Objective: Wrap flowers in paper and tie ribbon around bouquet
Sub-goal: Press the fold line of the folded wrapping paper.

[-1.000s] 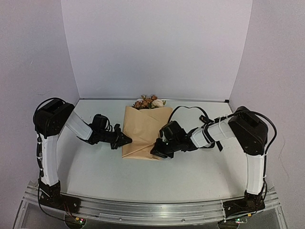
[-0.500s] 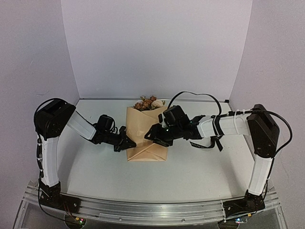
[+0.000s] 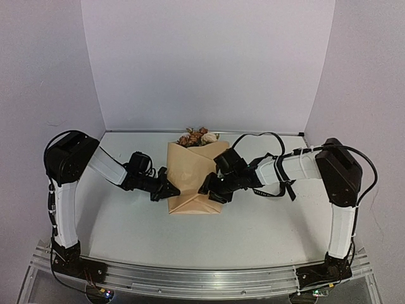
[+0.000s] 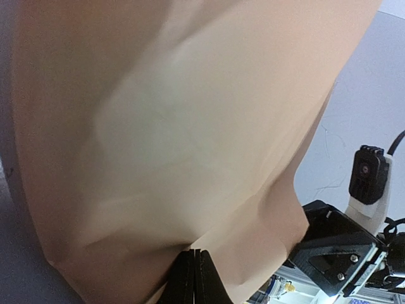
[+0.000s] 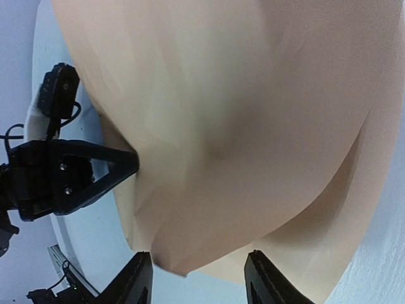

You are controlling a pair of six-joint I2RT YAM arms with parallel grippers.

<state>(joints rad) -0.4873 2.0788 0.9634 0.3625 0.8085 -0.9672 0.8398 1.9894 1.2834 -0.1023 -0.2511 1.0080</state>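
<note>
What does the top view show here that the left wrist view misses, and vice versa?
Top only: the flowers sticking out past the far end of the paper. Left wrist only: the left gripper seen close up, its jaws shut on the paper's edge. Both: the paper and the right gripper next to it.

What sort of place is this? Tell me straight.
Probably a robotics lab test booth: plain pale wall panels box in a white table, and a metal mounting rail along its near edge carries the left arm and right arm.
</note>
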